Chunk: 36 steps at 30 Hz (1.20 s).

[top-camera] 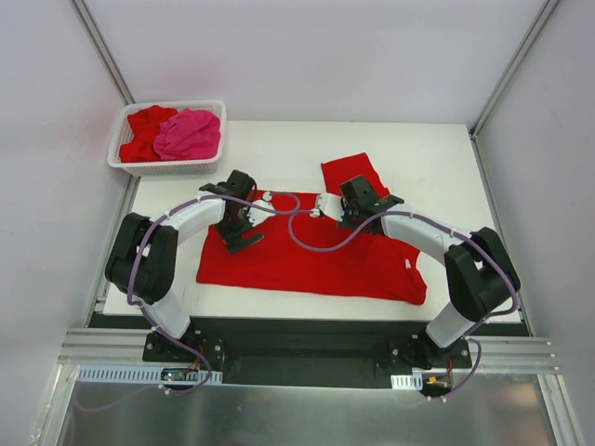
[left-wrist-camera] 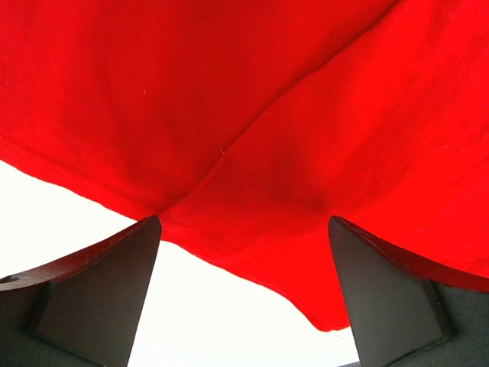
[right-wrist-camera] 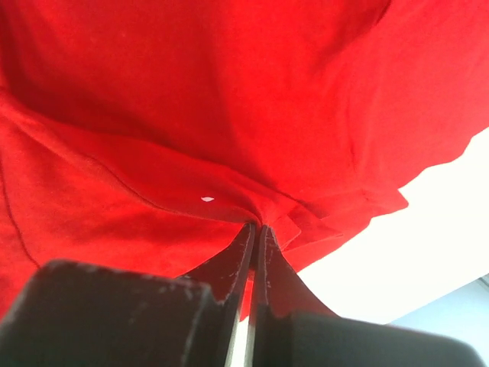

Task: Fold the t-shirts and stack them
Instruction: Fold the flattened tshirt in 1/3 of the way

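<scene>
A bright red t-shirt lies spread across the white table, with one part reaching toward the back. My left gripper hovers over its left half. In the left wrist view the left gripper is open, its fingers wide apart astride the shirt's hem, nothing between them. My right gripper is at the shirt's upper middle. In the right wrist view the right gripper is shut on a bunched fold of the red cloth.
A white lattice basket stands at the back left corner, holding a hot pink t-shirt and a red one. Bare white table shows at the right and back. Grey walls enclose the cell.
</scene>
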Available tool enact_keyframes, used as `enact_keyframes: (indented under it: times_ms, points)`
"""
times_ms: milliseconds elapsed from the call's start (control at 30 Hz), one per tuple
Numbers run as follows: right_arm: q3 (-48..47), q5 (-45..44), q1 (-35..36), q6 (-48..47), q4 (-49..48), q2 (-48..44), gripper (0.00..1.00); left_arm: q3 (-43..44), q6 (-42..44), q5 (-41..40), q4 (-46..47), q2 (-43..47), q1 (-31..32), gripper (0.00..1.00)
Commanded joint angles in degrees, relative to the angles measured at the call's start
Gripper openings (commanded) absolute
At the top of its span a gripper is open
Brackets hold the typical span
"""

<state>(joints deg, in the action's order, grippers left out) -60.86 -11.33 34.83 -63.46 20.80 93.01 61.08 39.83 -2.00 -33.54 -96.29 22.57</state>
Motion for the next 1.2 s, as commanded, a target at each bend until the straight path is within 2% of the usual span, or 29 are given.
enact_keyframes:
  times_ms: [0, 300, 933, 967, 1000, 1100, 1167]
  points:
    - [-2.25, -1.06, 0.42, 0.44, -2.25, 0.50, 0.01, 0.00, 0.51, 0.24, -0.74, 2.07, 0.46, 0.92]
    - [-2.95, 1.14, 1.12, 1.50, -3.04, 1.55, 0.01, 0.80, 0.42, 0.24, -0.74, 1.11, 0.64, 0.92]
    - [-5.94, -0.09, 3.40, 2.55, -4.45, 4.55, 0.01, 1.94, 0.51, 0.42, -0.74, 0.23, 2.30, 0.91]
    - [-5.94, -0.09, 3.32, 2.47, -4.45, 4.72, 0.04, 2.03, 0.51, 0.42, -0.74, 0.14, 2.39, 0.91]
    - [-5.85, -0.35, 3.40, 2.47, -4.45, 4.81, 0.23, 2.03, 0.51, 0.42, -0.82, 0.14, 2.57, 0.91]
    - [-5.59, -1.58, 3.32, 2.38, -5.24, 4.81, 0.57, 2.11, 0.51, 0.42, -0.82, 0.05, 2.74, 0.91]
    - [-5.32, -2.99, 3.32, 2.11, -6.72, 4.55, 0.59, 2.03, 0.51, 0.24, -0.74, 0.22, 2.83, 0.91]
